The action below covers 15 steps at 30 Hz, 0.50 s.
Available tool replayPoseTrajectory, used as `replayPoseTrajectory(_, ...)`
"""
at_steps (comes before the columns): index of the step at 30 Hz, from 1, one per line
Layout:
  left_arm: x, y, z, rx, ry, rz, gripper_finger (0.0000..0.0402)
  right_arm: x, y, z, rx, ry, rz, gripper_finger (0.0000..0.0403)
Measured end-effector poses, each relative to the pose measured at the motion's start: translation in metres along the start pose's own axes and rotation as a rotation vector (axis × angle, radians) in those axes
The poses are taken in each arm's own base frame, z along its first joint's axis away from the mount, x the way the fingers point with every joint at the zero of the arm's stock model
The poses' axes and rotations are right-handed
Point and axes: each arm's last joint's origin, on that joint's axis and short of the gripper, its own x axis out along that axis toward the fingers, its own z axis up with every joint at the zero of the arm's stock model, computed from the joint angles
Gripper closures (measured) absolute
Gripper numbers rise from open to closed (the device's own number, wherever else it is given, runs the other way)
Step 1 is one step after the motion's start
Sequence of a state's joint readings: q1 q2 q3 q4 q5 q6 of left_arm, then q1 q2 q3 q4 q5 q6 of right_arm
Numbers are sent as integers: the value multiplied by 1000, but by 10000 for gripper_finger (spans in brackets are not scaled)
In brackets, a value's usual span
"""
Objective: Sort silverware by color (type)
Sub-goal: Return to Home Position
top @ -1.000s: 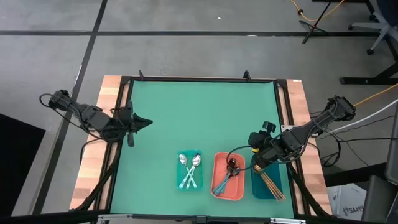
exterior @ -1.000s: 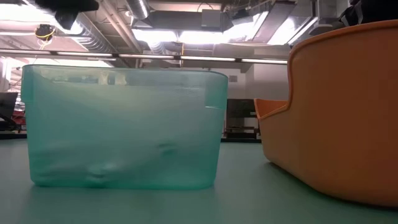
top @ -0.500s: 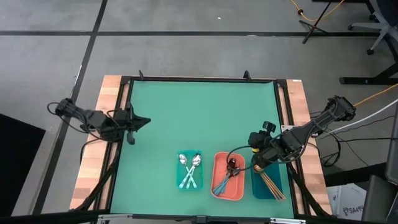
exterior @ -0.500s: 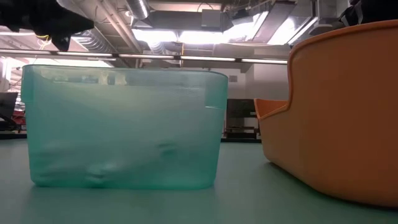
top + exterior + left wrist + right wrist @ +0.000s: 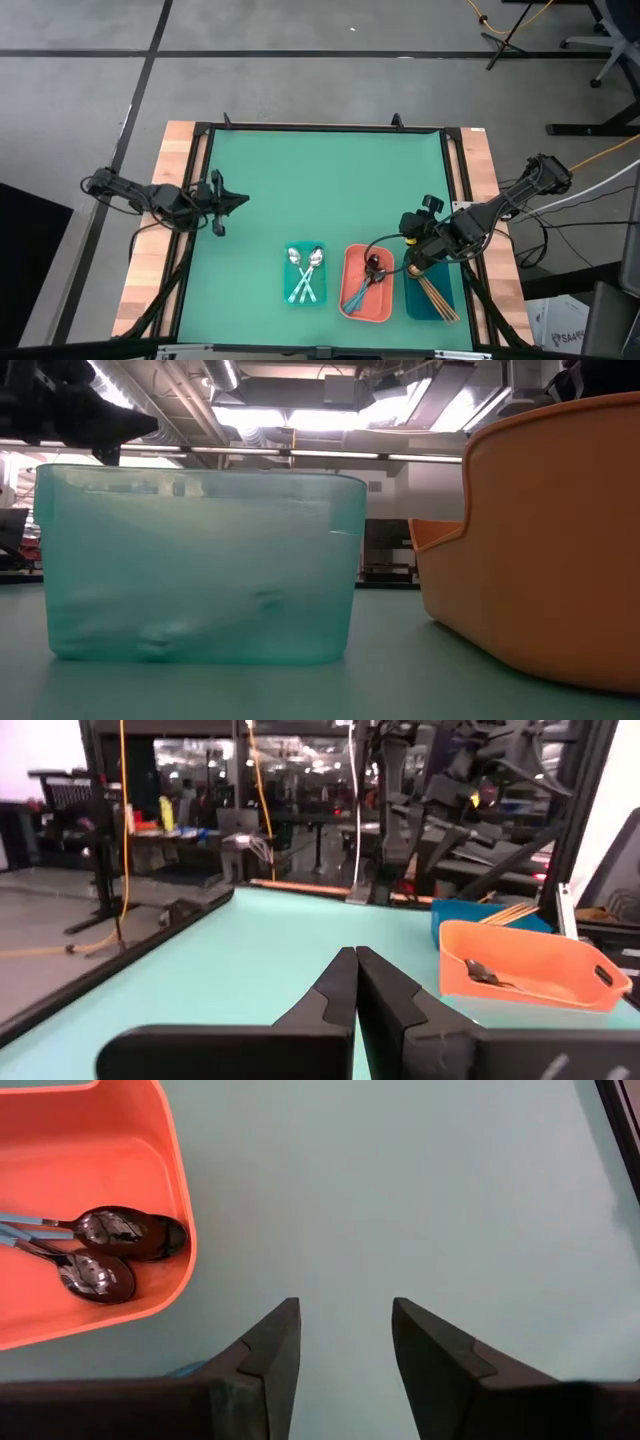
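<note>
Sorting looks done: dark-bowled, blue-handled spoons (image 5: 100, 1275) lie in the coral rectangular plastic tray (image 5: 180, 1190). The right gripper (image 5: 340, 1340) hovers just beside it, fingers spread and empty. The left gripper (image 5: 355, 960) is well apart from it, fingers pressed together.

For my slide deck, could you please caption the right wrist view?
Right tool, open, hovers over the mat beside the coral tray holding three dark spoons.

Teal tray (image 5: 322, 287), coral tray (image 5: 380, 302), blue tray (image 5: 414, 300) on green table (image 5: 320, 190)

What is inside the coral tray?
Dark spoons with bluish handles lie in the coral tray; the right wrist view shows three bowls, two of them overlapping, near one wall. From above the spoons overlap, so anything beneath them cannot be told.
</note>
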State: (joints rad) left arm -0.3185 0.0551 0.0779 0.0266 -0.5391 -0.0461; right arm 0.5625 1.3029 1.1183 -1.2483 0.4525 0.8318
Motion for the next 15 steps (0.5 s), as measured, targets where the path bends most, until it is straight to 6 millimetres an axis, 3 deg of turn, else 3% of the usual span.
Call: replayPoseTrajectory(15,8,11,-10,88,-70,6,401,0,0,0,1,-1,1,253)
